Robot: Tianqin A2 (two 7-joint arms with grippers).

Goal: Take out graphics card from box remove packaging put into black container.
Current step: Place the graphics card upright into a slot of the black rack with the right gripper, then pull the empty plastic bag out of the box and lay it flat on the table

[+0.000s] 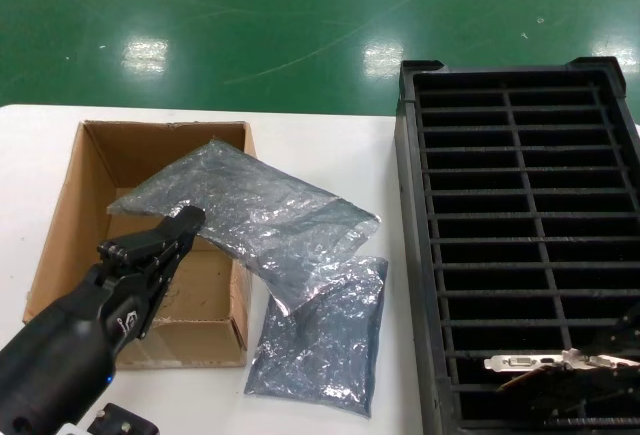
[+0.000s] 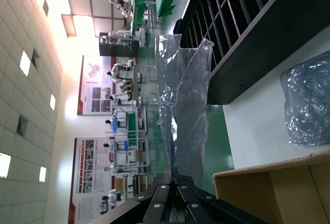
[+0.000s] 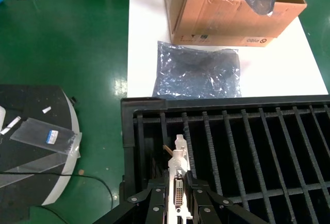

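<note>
My left gripper (image 1: 188,219) (image 2: 172,172) hovers above the brown box (image 1: 98,160) (image 2: 273,188), shut on one end of a crinkled silver packaging bag (image 1: 265,220) (image 2: 180,95). That bag hangs out over the box's right wall. A second bag (image 1: 322,340) (image 3: 198,74) lies flat on the white table between the box and the black container (image 1: 415,255) (image 3: 242,131). At the container's near end, my right gripper (image 3: 179,183) is shut on the graphics card (image 1: 560,362) (image 3: 178,162) by its silver bracket, white port showing. The card stands in a slot.
The table's white top ends just past the box (image 3: 232,13) on the green floor side. In the right wrist view a round black stand (image 3: 31,177) on the floor carries a clear plastic sheet (image 3: 44,135). The small black object (image 1: 122,421) at the table's front edge is part of my left arm.
</note>
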